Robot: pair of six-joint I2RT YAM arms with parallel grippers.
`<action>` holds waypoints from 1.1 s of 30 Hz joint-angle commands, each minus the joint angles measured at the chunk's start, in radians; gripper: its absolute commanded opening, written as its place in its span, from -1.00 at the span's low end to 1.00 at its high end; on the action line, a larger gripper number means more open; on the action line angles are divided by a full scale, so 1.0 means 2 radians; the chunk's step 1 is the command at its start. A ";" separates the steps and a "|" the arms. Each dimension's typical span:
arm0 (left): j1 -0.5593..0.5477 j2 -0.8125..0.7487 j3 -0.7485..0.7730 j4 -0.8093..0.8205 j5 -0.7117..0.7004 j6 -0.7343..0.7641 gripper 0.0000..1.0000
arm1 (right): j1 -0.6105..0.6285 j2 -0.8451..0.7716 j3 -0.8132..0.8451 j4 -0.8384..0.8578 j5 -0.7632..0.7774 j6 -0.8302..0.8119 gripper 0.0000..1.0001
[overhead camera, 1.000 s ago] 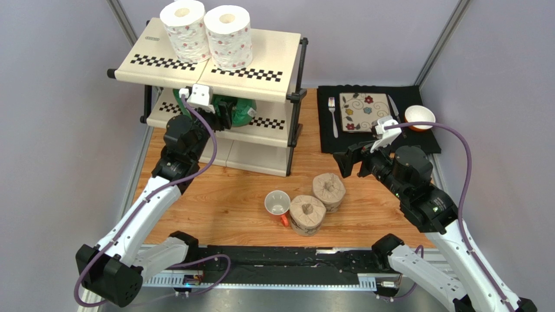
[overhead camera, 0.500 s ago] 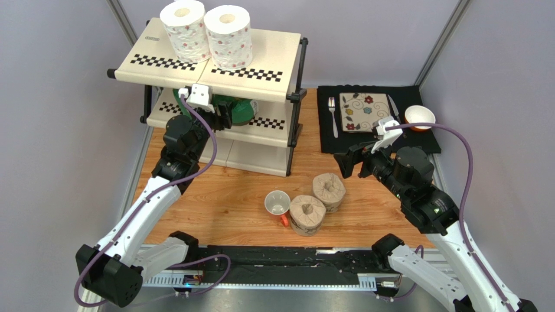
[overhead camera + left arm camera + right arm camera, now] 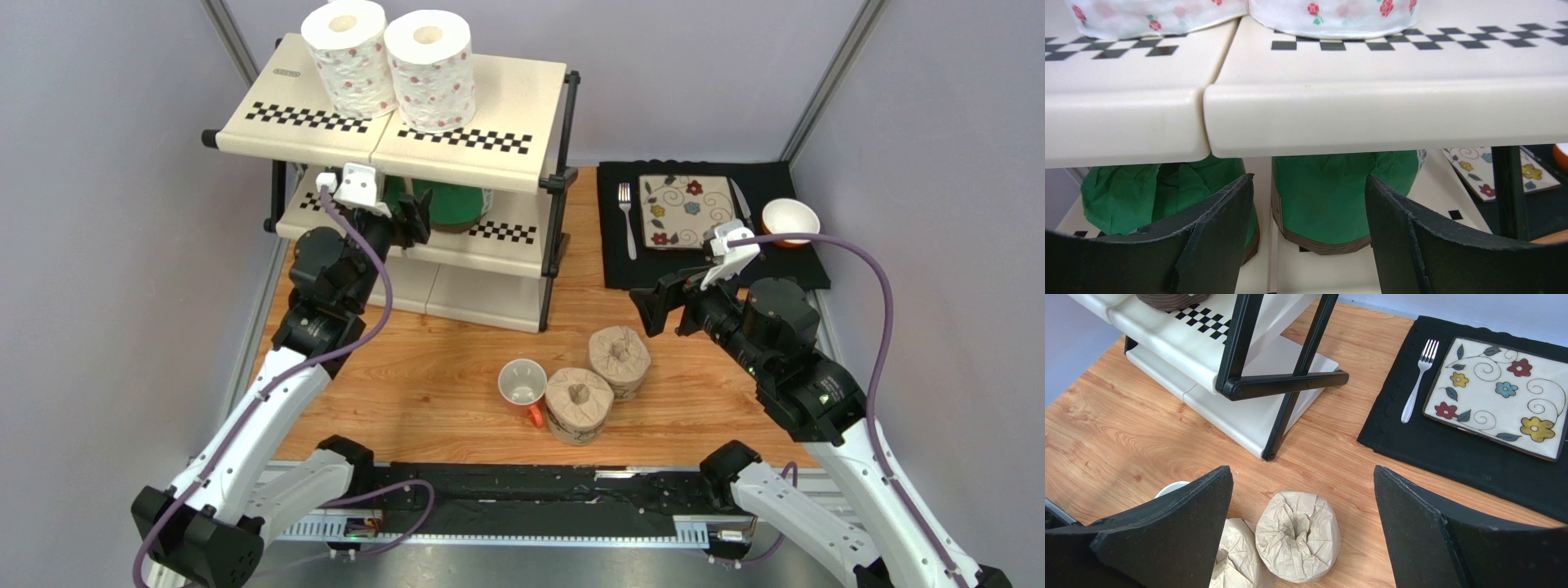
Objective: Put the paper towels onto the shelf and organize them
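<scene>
A: Right wrist view first: what are the right fingers (image 3: pixel 1180 527) doing?

B: Spread wide, with nothing between them. Past the tips is bare tabletop (image 3: pixel 1137 435), and in the gap, low in the picture, sits one tan roll (image 3: pixel 1298 536).

A: Centred?

B: Not quite. It lies a little toward the finger on the picture's left, and close in under the wrist rather than out ahead of the tips. A second tan roll (image 3: pixel 1229 560) is pressed against it or just beside it, half hidden behind that same finger. The rim of the white mug (image 3: pixel 1171 489) shows just beyond.

A: Which way do the rolls lie?

B: Both stand on end, twisted paper dimple up, so the long axis is vertical. My guess is that the fingers need to come straight down with a slight sideways shift, straddling the nearer roll without nudging its neighbour.

A: And the other arm?

B: Left wrist view shows the left fingers (image 3: pixel 1217 233) released as well. They frame one green roll (image 3: pixel 1346 196) standing on the middle tier of the shelf (image 3: pixel 1352 116), with the other green roll (image 3: pixel 1161 196) beside it. Top external view puts that arm well apart from the tan pair.

A: So the right arm is nearer?

B: Clearly. The two floral rolls (image 3: pixel 429 67) stand on the top tier and the green ones on the middle. Only the tan pair is on the tabletop, and the shelf lies ahead of them and to the left, beyond the mug
</scene>
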 commanded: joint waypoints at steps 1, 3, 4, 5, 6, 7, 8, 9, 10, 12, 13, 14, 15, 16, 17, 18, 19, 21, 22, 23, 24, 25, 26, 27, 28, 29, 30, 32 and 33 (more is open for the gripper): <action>0.003 -0.043 0.004 0.008 0.009 -0.016 0.50 | 0.001 -0.005 0.013 0.006 0.005 -0.006 0.79; 0.003 -0.067 -0.016 0.001 0.000 -0.021 0.50 | 0.001 -0.004 0.012 0.008 0.004 -0.006 0.79; 0.003 -0.076 -0.025 -0.002 -0.004 -0.025 0.50 | 0.001 -0.004 0.012 0.009 0.004 -0.006 0.79; 0.004 -0.083 -0.041 -0.004 -0.017 -0.027 0.50 | 0.001 -0.003 0.011 0.011 0.004 -0.007 0.79; 0.006 -0.096 -0.047 -0.011 -0.024 -0.030 0.52 | 0.001 -0.002 0.011 0.012 0.002 -0.006 0.79; 0.018 -0.100 -0.054 -0.015 -0.027 -0.043 0.54 | 0.001 0.000 0.010 0.012 -0.001 -0.007 0.79; 0.027 -0.103 -0.063 -0.018 -0.017 -0.052 0.54 | 0.001 0.003 0.010 0.015 -0.003 -0.006 0.79; 0.038 -0.109 -0.066 -0.026 -0.008 -0.062 0.54 | 0.001 0.004 0.010 0.017 -0.004 -0.006 0.79; 0.064 -0.113 -0.069 -0.029 0.003 -0.087 0.54 | 0.001 0.005 0.012 0.017 -0.007 -0.007 0.79; 0.090 -0.125 -0.081 -0.028 0.032 -0.110 0.55 | 0.001 0.009 0.014 0.017 -0.008 -0.008 0.79; 0.113 -0.129 -0.086 -0.029 0.041 -0.127 0.55 | 0.001 0.008 0.014 0.017 -0.006 -0.008 0.79; 0.125 -0.133 -0.092 -0.029 0.048 -0.135 0.55 | 0.001 0.007 0.013 0.016 -0.006 -0.008 0.79; 0.135 -0.140 -0.095 -0.031 0.058 -0.142 0.55 | 0.001 0.006 0.012 0.016 -0.004 -0.009 0.79; 0.157 -0.144 -0.098 -0.031 0.069 -0.157 0.56 | 0.001 0.006 0.011 0.016 -0.003 -0.009 0.79; 0.168 -0.148 -0.106 -0.027 0.084 -0.165 0.56 | 0.001 0.004 0.008 0.017 -0.003 -0.008 0.79; 0.179 -0.158 -0.111 -0.024 0.091 -0.183 0.56 | 0.001 0.003 0.008 0.017 -0.003 -0.008 0.79; 0.192 -0.163 -0.120 -0.020 0.100 -0.192 0.56 | 0.001 0.003 0.008 0.017 -0.003 -0.008 0.79; 0.219 -0.172 -0.126 -0.010 0.128 -0.219 0.56 | 0.001 0.003 0.007 0.016 -0.002 -0.009 0.79; 0.237 -0.175 -0.131 -0.006 0.136 -0.228 0.56 | 0.002 0.003 0.007 0.016 -0.001 -0.010 0.79; 0.245 -0.179 -0.133 0.000 0.152 -0.237 0.56 | 0.001 0.003 0.008 0.017 -0.001 -0.011 0.79; 0.258 -0.179 -0.136 0.005 0.159 -0.255 0.56 | 0.001 0.003 0.008 0.016 -0.001 -0.011 0.79; 0.261 -0.179 -0.140 0.009 0.163 -0.262 0.55 | 0.001 0.003 0.008 0.015 -0.001 -0.012 0.79; 0.263 -0.178 -0.142 0.016 0.169 -0.273 0.55 | 0.001 0.003 0.008 0.016 -0.001 -0.011 0.79; 0.265 -0.176 -0.143 0.022 0.172 -0.279 0.56 | 0.001 0.003 0.007 0.015 -0.001 -0.010 0.79; 0.268 -0.176 -0.147 0.034 0.181 -0.286 0.55 | 0.001 0.002 0.006 0.015 -0.001 -0.011 0.79; 0.271 -0.172 -0.149 0.043 0.186 -0.295 0.55 | 0.001 0.001 0.006 0.015 0.000 -0.011 0.79; 0.278 -0.169 -0.150 0.052 0.192 -0.314 0.55 | 0.001 0.000 0.005 0.015 -0.001 -0.010 0.79; 0.284 -0.158 -0.150 0.078 0.206 -0.332 0.55 | 0.001 0.000 0.005 0.015 -0.003 -0.008 0.79; 0.288 -0.152 -0.148 0.084 0.210 -0.344 0.54 | 0.001 0.000 0.005 0.015 -0.006 -0.006 0.79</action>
